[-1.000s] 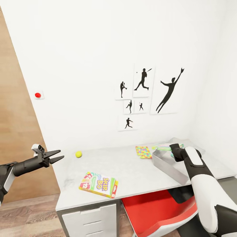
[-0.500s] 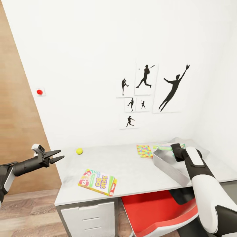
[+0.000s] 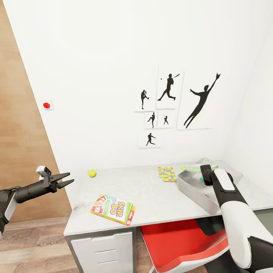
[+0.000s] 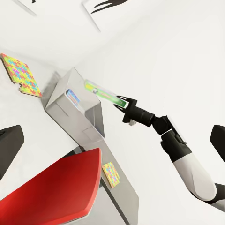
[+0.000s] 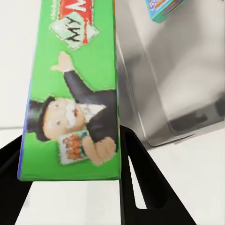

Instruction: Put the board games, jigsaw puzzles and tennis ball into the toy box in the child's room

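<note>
The right claw (image 4: pixel 125 106) is clamped on one end of a green board game (image 4: pixel 104 92), holding it above the far side of the toy box (image 3: pixel 193 186). From the left wrist view the game's long axis runs out from the claw across the box's open top, roughly flat, so the release seems to turn on lowering it inside the walls. One small box (image 4: pixel 72 95) already lies inside. The left claw (image 3: pixel 64 180) hangs open off the surface's (image 3: pixel 151 193) left end, holding nothing. It is the nearer arm to the tennis ball (image 3: pixel 92 173) and the Skip-Bo game (image 3: pixel 113 209). A puzzle (image 3: pixel 167 174) lies just beside the box.
</note>
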Robot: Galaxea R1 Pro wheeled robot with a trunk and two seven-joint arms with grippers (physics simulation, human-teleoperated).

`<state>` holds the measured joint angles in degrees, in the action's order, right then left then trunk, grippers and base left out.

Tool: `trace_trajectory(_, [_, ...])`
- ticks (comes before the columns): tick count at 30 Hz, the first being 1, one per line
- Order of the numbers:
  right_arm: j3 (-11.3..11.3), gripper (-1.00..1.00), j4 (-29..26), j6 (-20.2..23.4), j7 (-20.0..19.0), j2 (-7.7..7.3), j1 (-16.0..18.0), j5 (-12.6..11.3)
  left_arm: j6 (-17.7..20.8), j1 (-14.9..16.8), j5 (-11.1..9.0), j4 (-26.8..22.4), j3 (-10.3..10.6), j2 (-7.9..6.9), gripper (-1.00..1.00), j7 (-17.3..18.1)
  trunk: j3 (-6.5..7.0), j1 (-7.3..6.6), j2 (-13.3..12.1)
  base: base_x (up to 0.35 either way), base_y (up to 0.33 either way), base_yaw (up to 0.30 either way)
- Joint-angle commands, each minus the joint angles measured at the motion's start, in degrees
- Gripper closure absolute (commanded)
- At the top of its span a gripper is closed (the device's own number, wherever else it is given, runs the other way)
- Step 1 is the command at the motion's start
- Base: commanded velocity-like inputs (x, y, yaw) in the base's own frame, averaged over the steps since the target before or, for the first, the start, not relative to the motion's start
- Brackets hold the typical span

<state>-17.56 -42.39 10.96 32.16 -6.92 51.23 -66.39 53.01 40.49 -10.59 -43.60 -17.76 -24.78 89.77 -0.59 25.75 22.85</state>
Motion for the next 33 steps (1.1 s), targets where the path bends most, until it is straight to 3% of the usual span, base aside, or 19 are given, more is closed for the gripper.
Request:
trace_trajectory(1, [-0.1,1.00,-0.2,0.3,0.3,-0.01,0.1,-0.2,0.6,0.0,0.0,0.0,0.0,-0.01,-1.00,0.2,-0.06,0.03,0.1,0.000,0.000,0.000])
trace_trajectory(7, [-0.1,1.00,-0.4,0.2,0.7,-0.02,0.1,-0.1,0.6,0.0,0.0,0.0,0.0,0.01,-1.00,0.2,-0.06,0.03,0.1,0.000,0.000,0.000])
trace_trajectory(16, [-0.3,1.00,-0.6,0.2,5.0,-0.34,0.1,-0.2,0.6,0.0,0.0,0.0,0.0,0.00,-1.00,0.2,-0.06,0.03,0.1,-0.015,-0.006,0.000])
trace_trajectory(33, [-0.3,1.00,-0.1,0.6,5.2,-0.90,0.0,-0.3,0.6,0.0,0.0,0.0,0.1,0.08,-1.00,0.2,-0.06,0.03,0.1,-0.016,-0.050,0.000])
